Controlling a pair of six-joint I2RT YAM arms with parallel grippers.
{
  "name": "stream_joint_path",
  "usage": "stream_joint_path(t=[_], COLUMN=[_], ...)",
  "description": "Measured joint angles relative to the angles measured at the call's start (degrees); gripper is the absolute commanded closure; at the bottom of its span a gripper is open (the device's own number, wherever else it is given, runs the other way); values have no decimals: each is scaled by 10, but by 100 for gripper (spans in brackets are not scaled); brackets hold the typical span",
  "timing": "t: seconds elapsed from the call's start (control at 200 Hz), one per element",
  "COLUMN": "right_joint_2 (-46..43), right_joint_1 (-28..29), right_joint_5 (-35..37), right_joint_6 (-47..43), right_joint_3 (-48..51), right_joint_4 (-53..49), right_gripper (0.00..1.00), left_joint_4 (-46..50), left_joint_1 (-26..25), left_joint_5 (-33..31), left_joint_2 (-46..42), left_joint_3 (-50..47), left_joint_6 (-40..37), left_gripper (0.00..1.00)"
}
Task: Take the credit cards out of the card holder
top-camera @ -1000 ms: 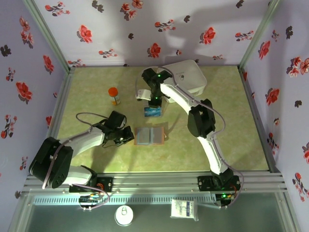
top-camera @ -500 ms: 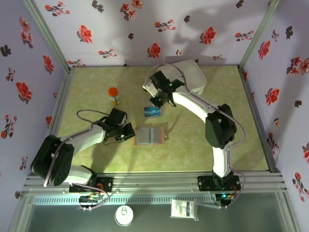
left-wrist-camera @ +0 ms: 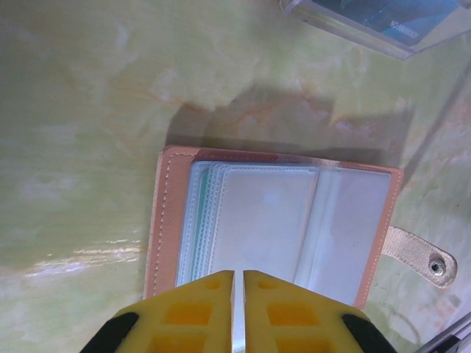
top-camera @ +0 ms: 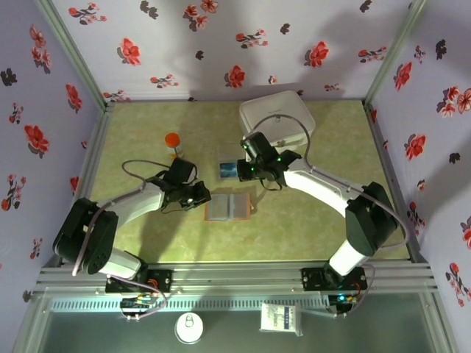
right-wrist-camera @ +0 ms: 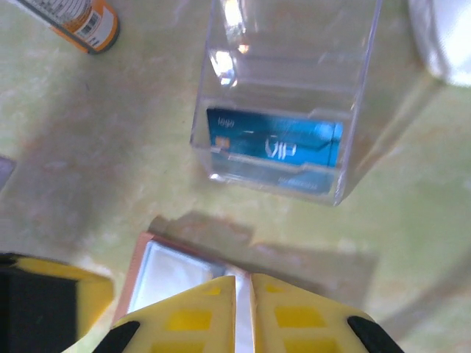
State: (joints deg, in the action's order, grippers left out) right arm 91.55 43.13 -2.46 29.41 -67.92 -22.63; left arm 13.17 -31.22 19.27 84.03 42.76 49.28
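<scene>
Open card holder (top-camera: 228, 207) lies mid-worktop (top-camera: 331, 235), teal card edges (left-wrist-camera: 193, 220) in its left sleeves, one blue card (right-wrist-camera: 276, 151) in the clear tray (right-wrist-camera: 353, 88) beyond (far side); left fingers (left-wrist-camera: 195, 309) and right fingers (right-wrist-camera: 199, 316), pressed together and apparently empty, hover over it, so one pair should part slightly to pinch a single edge.

Robot test cell: floral-papered walls (top-camera: 221, 44), aluminium frame (top-camera: 235, 278).

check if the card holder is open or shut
Open: the card holder lies spread flat, clear sleeves facing up, snap tab undone.
</scene>
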Motion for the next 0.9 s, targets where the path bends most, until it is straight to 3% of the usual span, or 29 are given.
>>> stream_joint_path(t=[0.19, 0.415, 0.9], right_joint_2=[-26, -25, 7], right_joint_1=[20, 21, 24], right_joint_5=[-31, -73, -120], right_joint_6=[87, 142, 172], right_joint_3=[70, 82, 82], right_joint_4=[33, 48, 56], right_gripper=[82, 80, 72], left_joint_4=[-5, -26, -71], left_joint_1=[0, -2, -16], left_joint_5=[10, 14, 15], left_joint_2=[22, 23, 28], left_joint_3=[3, -9, -56], left_joint_6=[-2, -2, 19], left_gripper=[80, 76, 67])
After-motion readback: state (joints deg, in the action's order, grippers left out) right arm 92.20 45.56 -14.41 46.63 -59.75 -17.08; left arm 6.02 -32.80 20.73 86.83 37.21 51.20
